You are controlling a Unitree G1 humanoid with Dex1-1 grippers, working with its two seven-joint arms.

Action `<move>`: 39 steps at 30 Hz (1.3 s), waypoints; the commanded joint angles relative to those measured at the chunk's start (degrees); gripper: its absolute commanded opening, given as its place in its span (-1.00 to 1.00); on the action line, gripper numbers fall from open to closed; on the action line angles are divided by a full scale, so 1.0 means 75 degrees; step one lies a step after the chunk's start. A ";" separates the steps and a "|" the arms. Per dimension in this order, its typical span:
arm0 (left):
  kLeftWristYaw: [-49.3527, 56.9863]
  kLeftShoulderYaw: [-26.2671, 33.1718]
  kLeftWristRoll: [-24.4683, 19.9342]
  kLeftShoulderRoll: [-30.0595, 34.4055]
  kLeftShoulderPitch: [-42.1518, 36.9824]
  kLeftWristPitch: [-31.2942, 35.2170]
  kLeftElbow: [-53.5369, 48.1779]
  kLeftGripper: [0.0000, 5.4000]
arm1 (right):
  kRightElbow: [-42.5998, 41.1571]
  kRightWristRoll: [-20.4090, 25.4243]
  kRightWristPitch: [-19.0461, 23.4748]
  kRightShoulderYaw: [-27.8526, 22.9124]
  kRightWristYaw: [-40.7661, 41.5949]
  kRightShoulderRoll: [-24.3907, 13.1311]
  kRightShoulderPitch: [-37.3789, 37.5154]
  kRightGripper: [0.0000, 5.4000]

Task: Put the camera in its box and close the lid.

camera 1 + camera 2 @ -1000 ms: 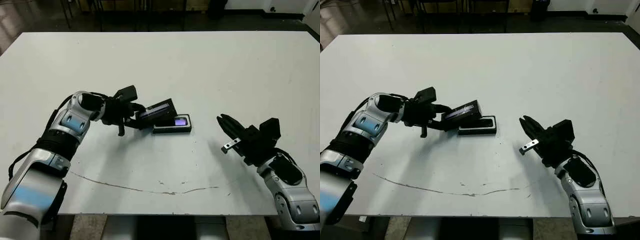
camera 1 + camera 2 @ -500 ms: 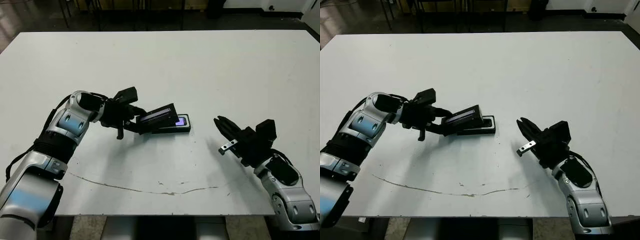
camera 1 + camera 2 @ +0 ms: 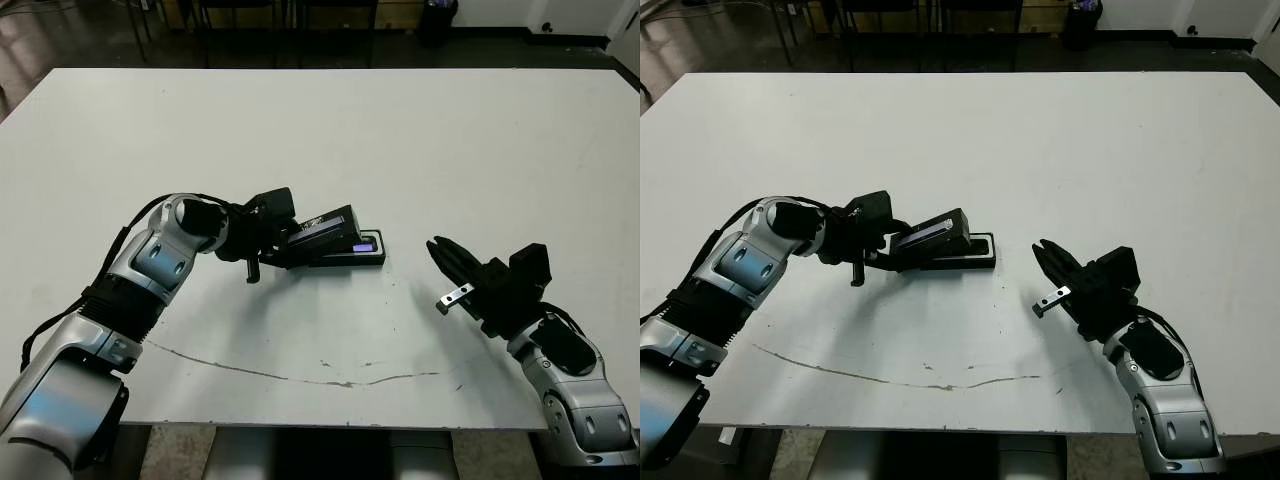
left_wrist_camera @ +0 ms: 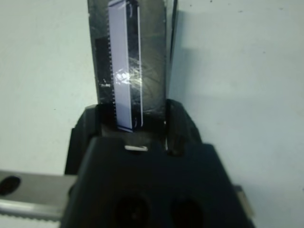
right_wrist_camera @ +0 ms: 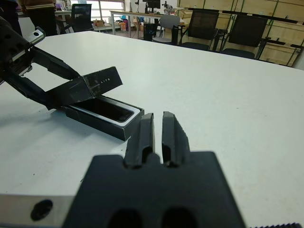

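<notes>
The lid, gripped by the left tool, apparently tilts over the box.

White table, matte, with a thin dark scuff line running along its near edge. Dark floor beyond the far edge. Right wrist view: black chairs, wood-fronted cabinets, desks, bright windows behind.

An office or lab workroom: beyond the white table stand dark mesh office chairs, further desks cluttered with equipment, and wood-panelled cabinets (a window shows at the far side).
</notes>
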 commanded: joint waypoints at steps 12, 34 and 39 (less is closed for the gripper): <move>-0.0603 -0.0309 -0.0044 -0.0159 -0.0242 0.0178 0.0621 -0.57 | 0.0101 -0.0118 -0.0013 0.0099 -0.0141 0.0022 0.0029 -1.00; -0.1064 -0.0049 -0.0533 -0.0604 -0.0621 0.0556 0.1282 -0.57 | 0.0079 -0.0051 0.0004 0.0033 -0.0145 -0.0006 0.0122 -1.00; -0.1083 -0.0080 -0.0528 -0.0606 -0.0639 0.0603 0.1303 -0.57 | 0.0060 -0.0095 -0.0014 0.0068 -0.0171 0.0004 0.0114 -1.00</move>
